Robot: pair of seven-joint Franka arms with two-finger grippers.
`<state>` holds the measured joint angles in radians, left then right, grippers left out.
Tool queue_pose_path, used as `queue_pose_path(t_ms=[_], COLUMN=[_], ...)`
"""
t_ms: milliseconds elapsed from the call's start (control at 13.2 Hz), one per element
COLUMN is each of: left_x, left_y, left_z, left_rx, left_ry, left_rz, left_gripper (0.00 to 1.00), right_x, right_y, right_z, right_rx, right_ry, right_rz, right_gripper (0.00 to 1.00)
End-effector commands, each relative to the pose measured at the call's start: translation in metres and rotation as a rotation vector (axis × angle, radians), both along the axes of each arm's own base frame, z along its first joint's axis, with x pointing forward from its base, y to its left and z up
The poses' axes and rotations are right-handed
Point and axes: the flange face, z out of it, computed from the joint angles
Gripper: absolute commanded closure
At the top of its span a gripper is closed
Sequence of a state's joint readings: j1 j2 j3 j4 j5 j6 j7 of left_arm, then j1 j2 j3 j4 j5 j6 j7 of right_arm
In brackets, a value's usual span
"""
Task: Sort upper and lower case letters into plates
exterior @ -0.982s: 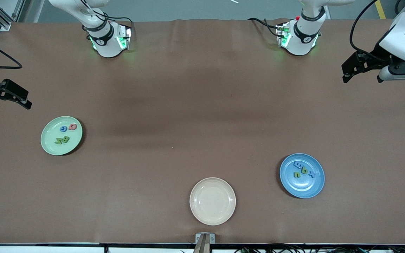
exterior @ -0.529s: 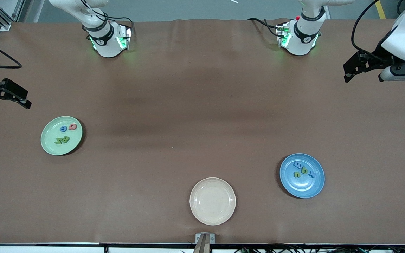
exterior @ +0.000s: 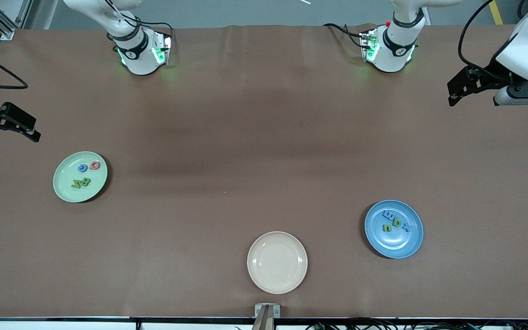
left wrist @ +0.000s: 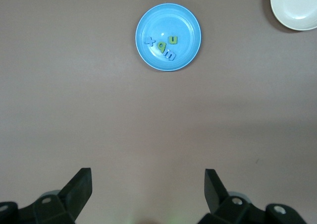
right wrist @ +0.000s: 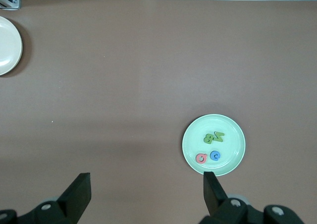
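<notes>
Letters lie in both task plates: four in the mint green plate [exterior: 80,177], namely a pink-red one [exterior: 94,165], a blue one [exterior: 82,168] just beside it, and two green ones [exterior: 81,183] touching each other a little nearer the front camera. The other four sit in the blue plate [exterior: 393,228]: two blue letters [exterior: 389,214] and two green letters [exterior: 392,225] clustered in the half of the plate away from the front camera. Taking the cream-beige plate [exterior: 277,262] as landmark, the blue plate lies toward the left arm's end of the table [exterior: 264,137] and slightly farther from the front camera; the mint green plate lies well apart toward the right arm's end and farther still. The cream-beige plate holds no letters. The left pincer [exterior: 463,89] hangs over the table's left-arm end, jaws spread wide and holding nothing. The right pincer [exterior: 9,123] hangs at the table's right-arm edge, likewise wide and holding nothing.
</notes>
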<state>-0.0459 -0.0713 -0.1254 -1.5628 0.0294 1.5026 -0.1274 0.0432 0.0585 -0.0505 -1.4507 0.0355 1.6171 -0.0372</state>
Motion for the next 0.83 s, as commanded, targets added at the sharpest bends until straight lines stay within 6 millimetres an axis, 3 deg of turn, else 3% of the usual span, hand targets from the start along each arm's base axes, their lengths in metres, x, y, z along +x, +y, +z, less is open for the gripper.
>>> queue_pose_path(t_ms=[0,378,756], left_x=[0.002,-0.004,0.002], left_y=[0.016,0.027,0.023], left_z=[0.001,-0.018,-0.012], left_rx=[-0.006,-0.005,-0.008], left_ry=[0.013,-0.018,-0.041], left_rz=[-0.003,0.01,0.001], left_gripper=[0.0,0.0,0.0], right_x=[-0.001,-0.001,-0.001], right_y=[0.0,0.0,0.0], right_z=[0.005,0.005,0.005], right_rx=[-0.016,-0.016,-0.016], right_ry=[0.002,0.001,0.002], right_rz=[-0.009,-0.009,-0.009], right_gripper=[0.0,0.0,0.0])
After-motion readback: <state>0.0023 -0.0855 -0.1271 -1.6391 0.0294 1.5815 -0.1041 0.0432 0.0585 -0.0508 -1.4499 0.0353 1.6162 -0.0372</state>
